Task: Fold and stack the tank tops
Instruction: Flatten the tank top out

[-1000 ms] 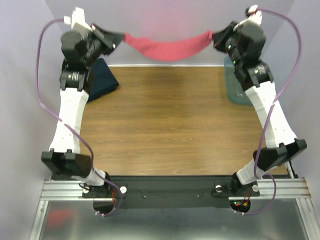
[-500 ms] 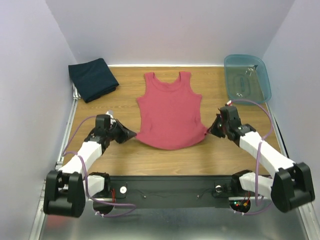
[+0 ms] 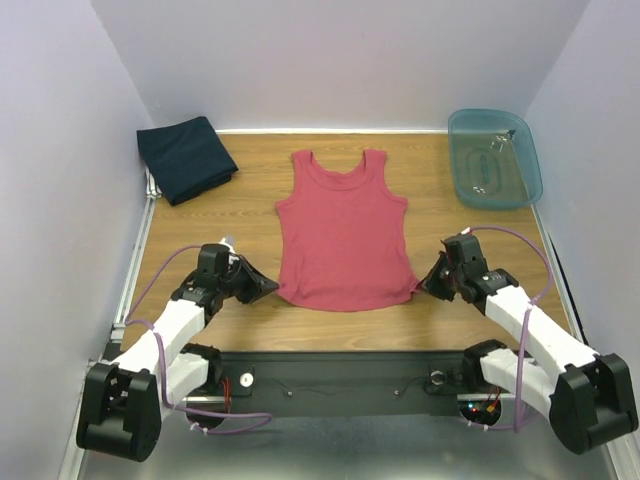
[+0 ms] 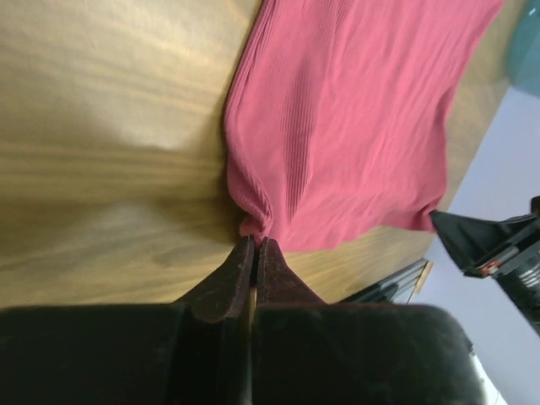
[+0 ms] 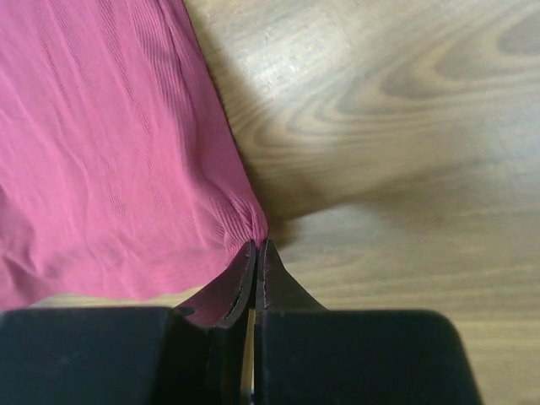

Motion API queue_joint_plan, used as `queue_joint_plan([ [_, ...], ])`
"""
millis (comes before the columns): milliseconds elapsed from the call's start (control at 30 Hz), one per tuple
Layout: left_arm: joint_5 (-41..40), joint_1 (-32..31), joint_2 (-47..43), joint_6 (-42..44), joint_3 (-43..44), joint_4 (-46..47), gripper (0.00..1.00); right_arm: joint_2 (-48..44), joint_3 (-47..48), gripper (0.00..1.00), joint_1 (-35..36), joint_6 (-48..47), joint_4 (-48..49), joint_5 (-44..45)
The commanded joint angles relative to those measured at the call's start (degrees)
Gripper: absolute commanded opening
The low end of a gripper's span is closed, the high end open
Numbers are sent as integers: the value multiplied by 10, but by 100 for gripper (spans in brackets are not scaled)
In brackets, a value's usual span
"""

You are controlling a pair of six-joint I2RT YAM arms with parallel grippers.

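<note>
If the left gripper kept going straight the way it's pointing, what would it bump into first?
The red tank top. Its bottom corner is bunched right at the tips of the left gripper, probably pinched between them.

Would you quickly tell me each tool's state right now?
Left tool: closed on a bottom corner of the red top.
Right tool: closed on its other bottom corner.

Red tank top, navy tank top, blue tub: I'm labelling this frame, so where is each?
Red tank top (image 3: 343, 240): top external view, middle of the chest.
Navy tank top (image 3: 186, 158): top external view, centre of the folded square.
Blue tub (image 3: 518, 170): top external view, bare floor near its right wall.
</note>
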Motion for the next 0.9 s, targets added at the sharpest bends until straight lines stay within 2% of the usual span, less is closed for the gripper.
queue_joint_plan([
  [0,-8,-22,-12,4,1,-32,21,-34,21,8,-1,23,-61,15],
  [67,-10,-26,-3,15,16,-44,31,-49,33,18,-1,25,-94,21],
  [167,-21,-26,0,42,47,-79,40,-66,47,34,-1,25,-125,25],
  [200,-29,-26,0,48,56,-100,45,-70,49,44,-2,25,-130,18],
  [267,-35,-26,-5,66,83,-116,49,-73,55,50,-1,20,-133,5],
  [300,-35,-26,-9,70,91,-121,53,-74,60,56,-1,10,-133,3],
  [400,-39,-26,-24,93,121,-143,57,-67,70,64,-1,-9,-135,4],
  [567,-61,-23,8,122,178,-150,60,-41,110,64,1,-43,-107,-26],
  [667,-73,-6,61,136,219,-107,60,-4,130,53,16,-46,-73,-38],
  [700,-80,-1,109,141,232,-78,58,8,138,49,28,-39,-44,-41],
  [733,-89,0,137,154,249,-67,57,24,146,49,44,-34,-29,-29],
  [800,-118,2,225,166,305,-46,56,80,192,49,157,-20,-6,39],
  [833,-117,4,254,166,324,-40,55,103,209,49,158,-17,-3,62],
  [867,-129,4,312,173,364,-36,54,123,252,49,221,-16,2,79],
])
